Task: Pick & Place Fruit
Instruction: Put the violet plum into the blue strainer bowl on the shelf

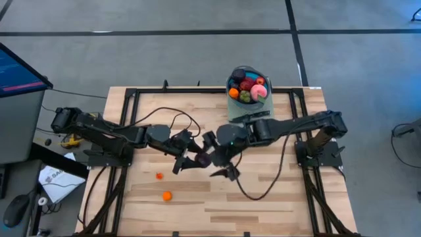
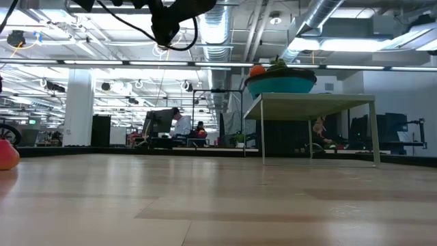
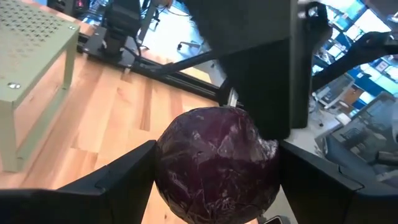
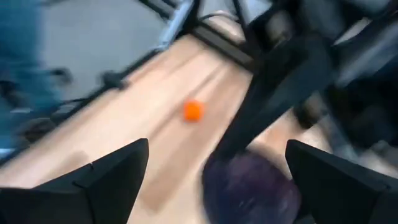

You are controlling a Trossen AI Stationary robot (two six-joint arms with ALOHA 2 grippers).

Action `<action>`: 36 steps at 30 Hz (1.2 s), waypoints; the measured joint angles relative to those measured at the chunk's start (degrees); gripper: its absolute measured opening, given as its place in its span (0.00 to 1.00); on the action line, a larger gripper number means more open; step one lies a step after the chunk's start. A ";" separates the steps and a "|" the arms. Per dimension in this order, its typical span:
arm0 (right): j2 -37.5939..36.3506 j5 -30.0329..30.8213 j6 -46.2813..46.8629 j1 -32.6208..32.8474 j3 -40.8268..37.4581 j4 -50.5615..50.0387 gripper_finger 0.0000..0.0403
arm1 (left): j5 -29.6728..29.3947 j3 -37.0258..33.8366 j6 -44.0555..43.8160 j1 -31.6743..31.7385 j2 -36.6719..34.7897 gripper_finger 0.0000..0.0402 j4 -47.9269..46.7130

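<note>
A dark purple fruit [image 3: 217, 165] sits between the fingers of my left gripper [image 3: 217, 186], which is shut on it above the middle of the table [image 1: 192, 158]. My right gripper [image 1: 220, 164] faces it from the right. It is open, and its fingers stand wide on either side of the purple fruit [image 4: 252, 186] without touching it. Two small orange fruits [image 1: 159, 176] [image 1: 167, 195] lie on the table nearer the front edge. A teal bowl [image 1: 231, 82] holds red, pink, green and orange fruit. My left gripper pinches the purple fruit between its two fingers, one on each side at its widest part [image 3: 163, 168]. The fingers come roughly level from the table's left. The fruit is lifted clear of the table.
The bowl [image 2: 280, 83] stands on a small pale green stand [image 2: 311, 102] at the table's far edge. A black cable [image 1: 263, 191] loops over the boards right of centre. A pink-red rounded thing [image 2: 3, 154] shows at the low view's left edge. Bare wood lies along the near side.
</note>
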 joint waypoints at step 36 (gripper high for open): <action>1.04 16.86 35.22 7.12 -0.12 -19.18 0.62 | 4.78 0.07 0.22 6.28 -1.36 0.94 -0.23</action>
